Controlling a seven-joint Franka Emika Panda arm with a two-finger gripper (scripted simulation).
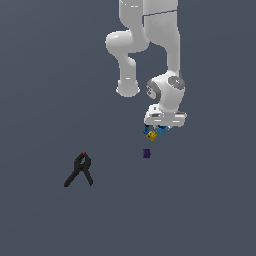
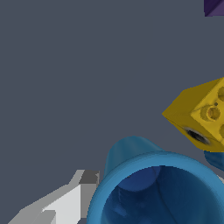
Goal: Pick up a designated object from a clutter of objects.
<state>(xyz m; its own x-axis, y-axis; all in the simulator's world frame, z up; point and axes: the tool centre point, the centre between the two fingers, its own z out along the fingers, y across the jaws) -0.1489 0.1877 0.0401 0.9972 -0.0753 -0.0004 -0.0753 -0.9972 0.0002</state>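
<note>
Arm hung down from the top of the exterior view, gripper (image 1: 156,131) low over the gray floor (image 1: 45,75), right in among the small stuff. Blue cup (image 2: 159,188) sat directly under the hand; in the wrist view its round rim and hollow inside filled the frame's lower part, w/ one gray-white finger (image 2: 65,203) just beside the cup's outer wall. Other finger mostly out of frame, so couldn't tell whether the fingers were spread or squeezing the cup. Yellow cube (image 2: 199,116) tilted on a corner, just beside the cup rim, poss. touching, too close to call. In the exterior view cube (image 1: 152,135) showed just below the hand w/ bits of blue either side. Purple block (image 1: 146,153) lay near, a bit below the cube. Black clamp (image 1: 80,170) w/ red tip was well apart, toward the exterior view's left.
</note>
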